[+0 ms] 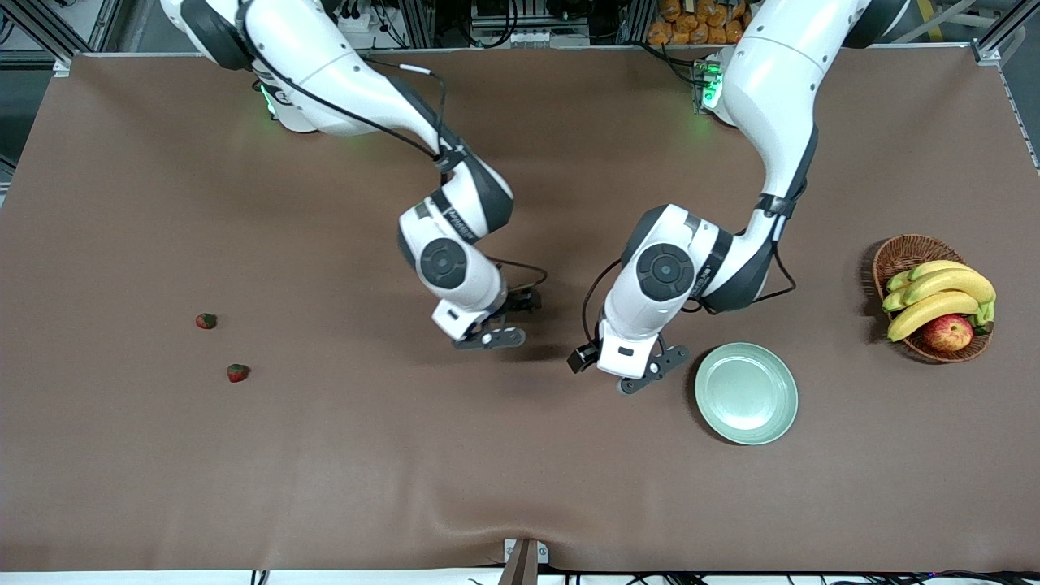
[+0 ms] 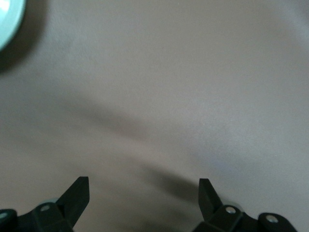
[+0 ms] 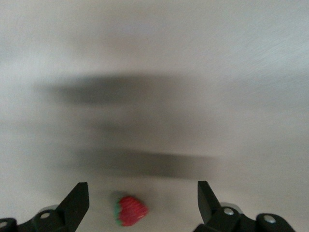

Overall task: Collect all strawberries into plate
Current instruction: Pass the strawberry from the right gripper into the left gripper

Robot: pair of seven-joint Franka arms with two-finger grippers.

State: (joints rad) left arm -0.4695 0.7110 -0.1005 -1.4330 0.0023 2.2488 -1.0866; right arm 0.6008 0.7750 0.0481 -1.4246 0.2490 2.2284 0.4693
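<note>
The pale green plate (image 1: 746,393) lies toward the left arm's end of the table, and nothing lies in it. Two strawberries (image 1: 206,321) (image 1: 238,373) rest on the cloth near the right arm's end. The right wrist view shows a third strawberry (image 3: 130,211) lying on the table between my right gripper's (image 3: 142,185) open fingers, untouched. In the front view that berry is hidden under the right gripper (image 1: 490,338), which hangs low over the table's middle. My left gripper (image 1: 652,370) is open and empty beside the plate, whose rim (image 2: 7,19) shows in the left wrist view.
A brown wicker basket (image 1: 898,253) with bananas (image 1: 942,294) and a red-yellow apple (image 1: 947,331) stands at the left arm's end, farther from the front camera than the plate. Brown cloth covers the table.
</note>
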